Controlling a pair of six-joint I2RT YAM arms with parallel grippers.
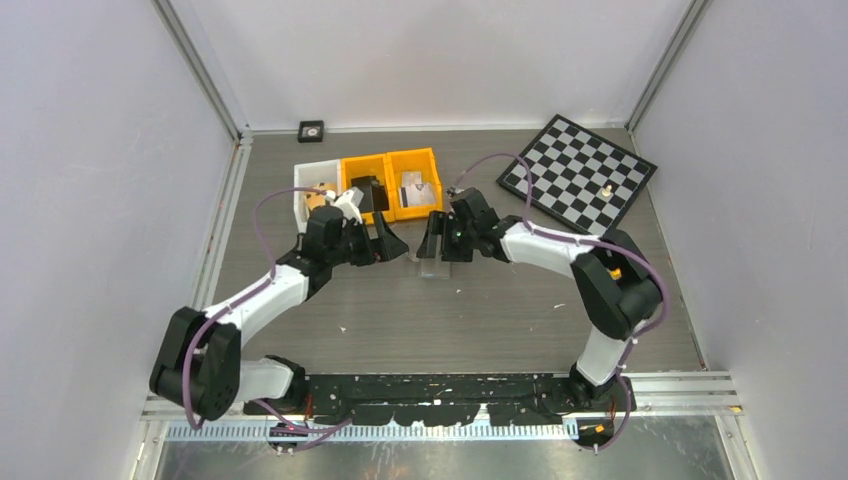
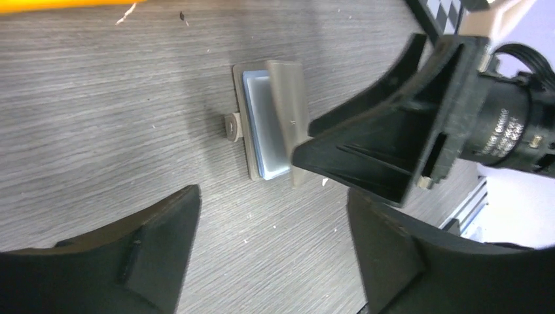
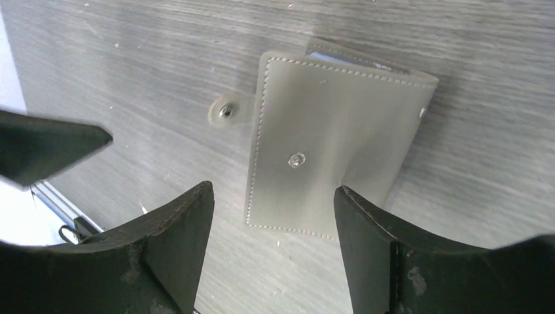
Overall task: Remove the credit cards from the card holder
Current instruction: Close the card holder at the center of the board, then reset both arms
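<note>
The card holder [image 1: 432, 266], a flat silver-grey stitched case with a snap tab [image 3: 226, 112], lies on the table between my two grippers. Its flap [image 2: 288, 98] stands partly lifted, and pale blue plastic sleeves show inside. In the right wrist view only a thin edge of those sleeves [image 3: 340, 60] peeks past the flap. My left gripper [image 2: 275, 255] is open over bare table just short of the holder. My right gripper [image 3: 275, 242] is open, its fingers on either side of the holder's near edge. One right finger [image 2: 393, 144] ends at the flap.
Two orange bins [image 1: 390, 180] and a white bin [image 1: 315, 185] sit just behind the grippers, with small parts in them. A chessboard [image 1: 580, 170] lies at the back right. A small black square object [image 1: 311, 130] sits by the back wall.
</note>
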